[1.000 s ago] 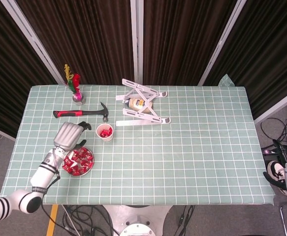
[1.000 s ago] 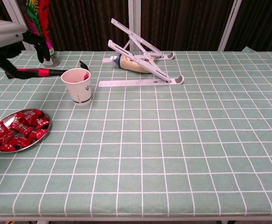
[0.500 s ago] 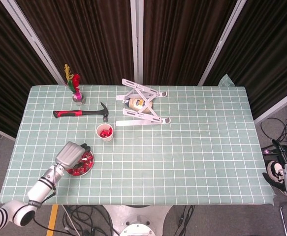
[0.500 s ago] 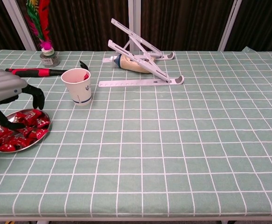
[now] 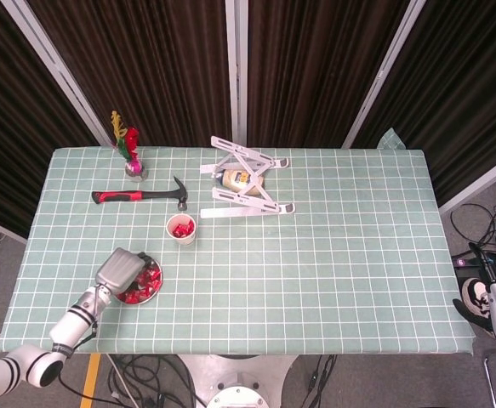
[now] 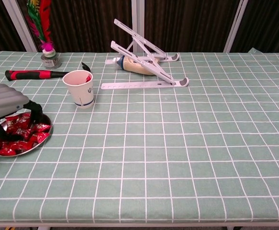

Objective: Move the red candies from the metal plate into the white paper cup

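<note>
Change: your left hand [image 6: 6,104] has come down from above the cup side of the table and now sits over the plate [image 6: 39,140], lower than half a second ago; nothing else on the table has shifted.
Left hand: you have it palm down over the far-left part of the plate, dark fingers [image 6: 37,115] curled down into the pile of candies [image 6: 27,129]. Whether a candy is pinched between them you cannot tell from either view, since the back of the hand covers the fingertips.
Right hand: it shows off the table's right edge in the head view; it is out of the chest view.
Candies: most lie heaped in the plate, red wrappers showing to the right of and below your hand.
Cup [image 6: 79,88]: upright, behind and right of the plate, apart from it, with some red already inside [image 5: 180,228].
Hammer [image 6: 34,74]: lies flat behind the cup, red handle pointing left.
Shuttlecock [image 6: 44,28]: stands upright at the far-left corner, near the hammer's handle end.
Stand [image 6: 144,62]: folding white frame at the far middle, with a bottle [image 6: 135,66] lying on its side under it.
Table [image 6: 187,158]: green checked cloth.
</note>
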`<state>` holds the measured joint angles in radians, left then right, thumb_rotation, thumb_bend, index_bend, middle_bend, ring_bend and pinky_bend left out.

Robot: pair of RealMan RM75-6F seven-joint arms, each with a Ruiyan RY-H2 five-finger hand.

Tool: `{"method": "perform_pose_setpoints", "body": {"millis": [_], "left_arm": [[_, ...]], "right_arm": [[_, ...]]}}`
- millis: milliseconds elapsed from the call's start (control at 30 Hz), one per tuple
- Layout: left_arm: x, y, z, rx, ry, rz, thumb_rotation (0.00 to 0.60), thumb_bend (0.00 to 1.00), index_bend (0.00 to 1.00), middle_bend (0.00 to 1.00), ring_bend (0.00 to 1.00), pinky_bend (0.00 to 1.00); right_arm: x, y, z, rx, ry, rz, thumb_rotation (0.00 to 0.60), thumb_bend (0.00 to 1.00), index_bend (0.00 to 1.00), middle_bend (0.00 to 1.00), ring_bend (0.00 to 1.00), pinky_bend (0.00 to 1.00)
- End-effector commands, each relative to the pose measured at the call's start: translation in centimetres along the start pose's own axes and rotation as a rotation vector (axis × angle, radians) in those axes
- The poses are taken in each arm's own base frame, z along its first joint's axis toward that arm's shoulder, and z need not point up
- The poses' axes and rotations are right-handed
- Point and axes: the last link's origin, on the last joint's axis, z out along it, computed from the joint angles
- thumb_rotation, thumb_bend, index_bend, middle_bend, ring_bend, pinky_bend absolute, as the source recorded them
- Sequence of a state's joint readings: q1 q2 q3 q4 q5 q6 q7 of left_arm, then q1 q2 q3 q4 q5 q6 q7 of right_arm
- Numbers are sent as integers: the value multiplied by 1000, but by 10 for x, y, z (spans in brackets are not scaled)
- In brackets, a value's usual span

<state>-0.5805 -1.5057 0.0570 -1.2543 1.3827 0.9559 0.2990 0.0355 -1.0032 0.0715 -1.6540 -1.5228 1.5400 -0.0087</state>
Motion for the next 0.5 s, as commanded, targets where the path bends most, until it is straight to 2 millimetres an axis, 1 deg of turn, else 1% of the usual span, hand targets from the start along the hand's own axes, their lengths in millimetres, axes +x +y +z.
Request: {"method": "perform_pose_setpoints", "body": {"millis": [33,300,500], "left_arm": [[-3,0,1,2,-9,-4,600,259,472,504,946,1000],[-7,0,5,7,1,-39,600,310,550,561,949,1000],[-9,-2,5,8,14,-51,600,347,606,628,956,1000]], "right_arm": [[0,0,0,0,1,-1,600,101,84,306,172,451],[1,0,0,-2,1,-3,600,101,84,306,173,452],[0,-1,1,0,-1,-2,600,101,84,306,173,452]]}}
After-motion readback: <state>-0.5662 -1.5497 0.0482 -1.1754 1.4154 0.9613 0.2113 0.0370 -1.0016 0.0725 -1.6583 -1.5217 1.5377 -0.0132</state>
